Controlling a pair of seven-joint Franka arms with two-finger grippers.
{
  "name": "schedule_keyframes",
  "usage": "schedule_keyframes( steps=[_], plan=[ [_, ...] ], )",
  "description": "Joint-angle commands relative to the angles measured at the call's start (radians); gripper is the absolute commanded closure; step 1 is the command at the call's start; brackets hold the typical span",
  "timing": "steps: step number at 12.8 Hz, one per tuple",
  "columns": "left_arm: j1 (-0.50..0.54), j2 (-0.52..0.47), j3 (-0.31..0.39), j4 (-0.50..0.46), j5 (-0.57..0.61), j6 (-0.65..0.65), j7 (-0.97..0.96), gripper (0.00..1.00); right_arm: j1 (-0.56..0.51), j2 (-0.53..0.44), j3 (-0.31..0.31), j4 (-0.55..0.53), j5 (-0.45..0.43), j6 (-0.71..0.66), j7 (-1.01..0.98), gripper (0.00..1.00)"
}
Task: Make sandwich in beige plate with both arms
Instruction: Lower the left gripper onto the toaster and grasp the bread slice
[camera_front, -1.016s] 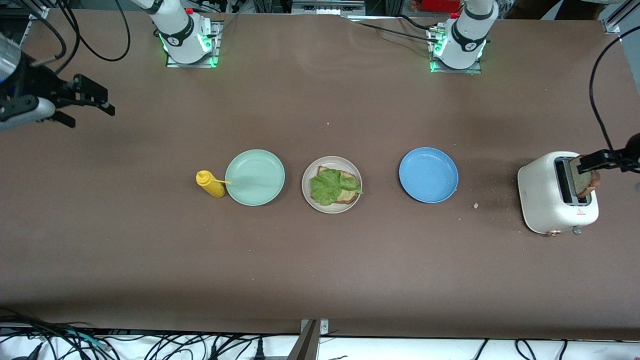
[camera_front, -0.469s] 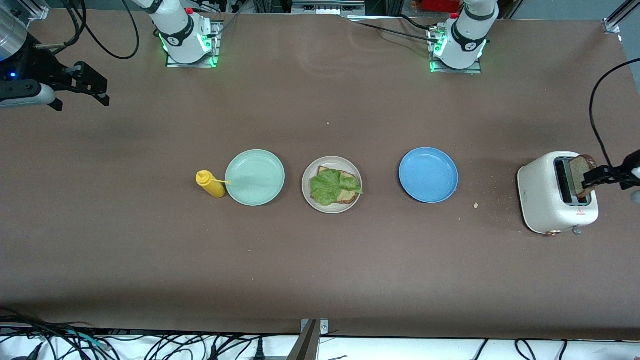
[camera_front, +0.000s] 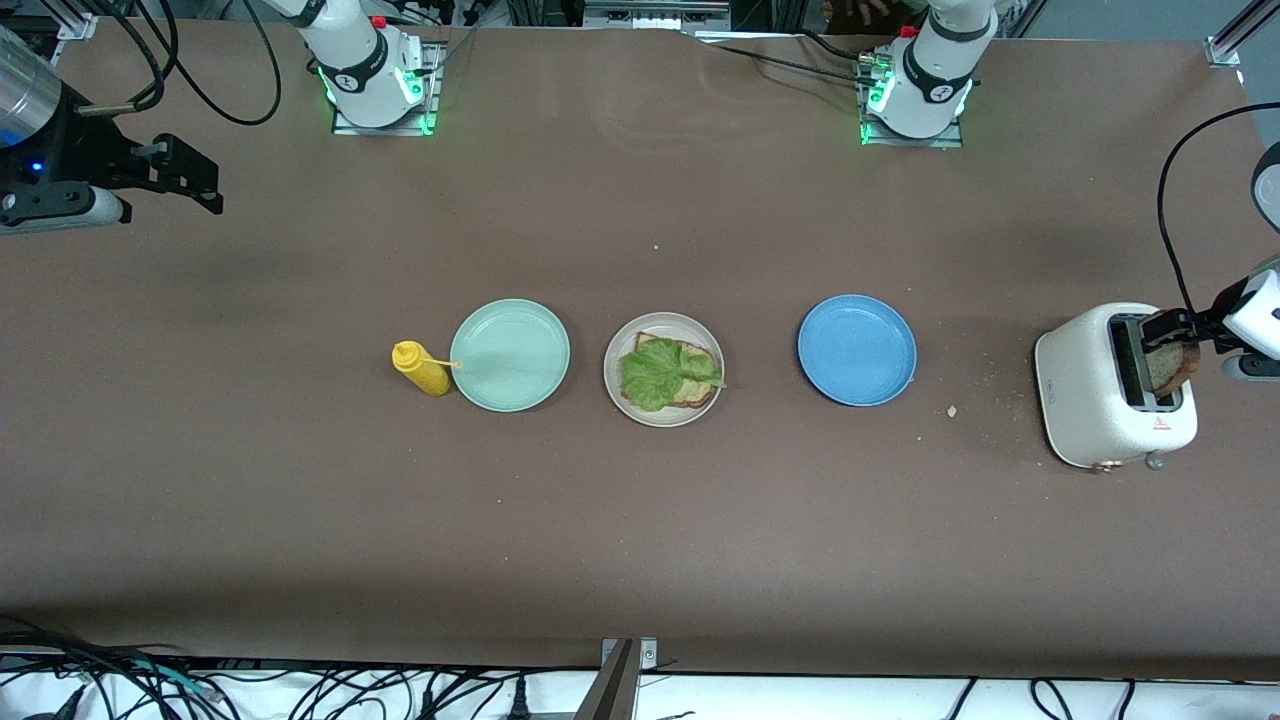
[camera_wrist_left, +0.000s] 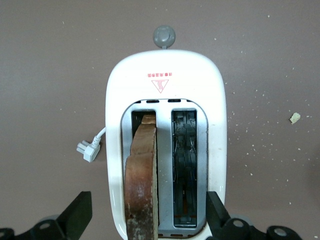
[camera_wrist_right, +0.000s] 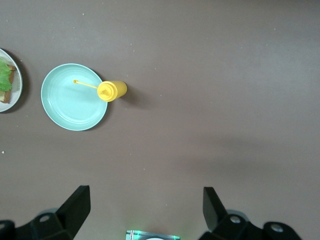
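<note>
Toast slice (camera_wrist_left: 142, 180) stands upright in one slot of the white toaster (camera_wrist_left: 165, 75), at the left arm's end of the bench, and my left gripper (camera_wrist_left: 147, 220) hangs right over it with its jaws spread wide, one finger showing off each flank of the toaster, nothing held. The crust edge sticks up proud of the slot, dark and dry-looking, so I judge it light, stiff and crumbly: pinch too hard and it cracks, too soft and it slips on those flat faces. The place to take it is across the two broad faces just under that top crust, then lift straight up so it does not drag on the slot wires. Over on the beige plate (camera_front: 622, 397), in the middle of the row between the mint-green plate (camera_front: 510, 355) and the blue plate (camera_front: 857, 350), the half-built sandwich (camera_front: 668, 374) waits: a bread slice with a crinkled lettuce leaf (camera_front: 655, 372) draped on it, soft and floppy, likely to shift if the top slice lands crooked. My right gripper (camera_front: 185, 180) waits, jaws wide and empty, over bare bench at the right arm's end, well apart from the yellow squeeze bottle (camera_front: 420, 368) just beside the mint-green plate.
</note>
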Motion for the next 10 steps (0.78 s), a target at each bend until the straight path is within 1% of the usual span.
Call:
schedule_keyframes(
  steps=[1,2,3,4,5,7,8,10],
  plan=[
    [0.020,-0.022,-0.012,-0.041,0.038,0.017,0.014,0.21,-0.011,0.016,0.003,0.037,0.018,-0.032,0.000,0.00],
    [0.026,-0.019,-0.012,-0.043,0.038,0.017,0.014,0.55,-0.010,0.015,-0.004,0.038,0.018,-0.032,0.000,0.00],
    [0.027,-0.019,-0.012,-0.043,0.037,0.013,0.014,0.85,-0.010,0.013,-0.011,0.038,0.018,-0.032,-0.002,0.00],
    [0.027,-0.017,-0.012,-0.040,0.038,0.009,0.016,1.00,-0.010,0.013,-0.024,0.040,0.018,-0.029,0.000,0.00],
    [0.027,-0.019,-0.012,-0.037,0.038,0.006,0.013,1.00,-0.010,0.015,-0.040,0.044,0.025,-0.023,0.001,0.00],
    [0.027,-0.024,-0.010,-0.029,0.038,0.000,0.011,1.00,-0.008,0.015,-0.037,0.054,0.059,-0.019,0.002,0.00],
    [0.027,-0.028,-0.012,-0.020,0.038,0.000,0.010,1.00,-0.005,0.016,-0.034,0.054,0.059,-0.019,0.012,0.00],
    [0.025,-0.031,-0.019,0.026,0.038,-0.032,0.008,1.00,-0.007,0.018,-0.034,0.054,0.058,-0.019,0.003,0.00]
  ],
)
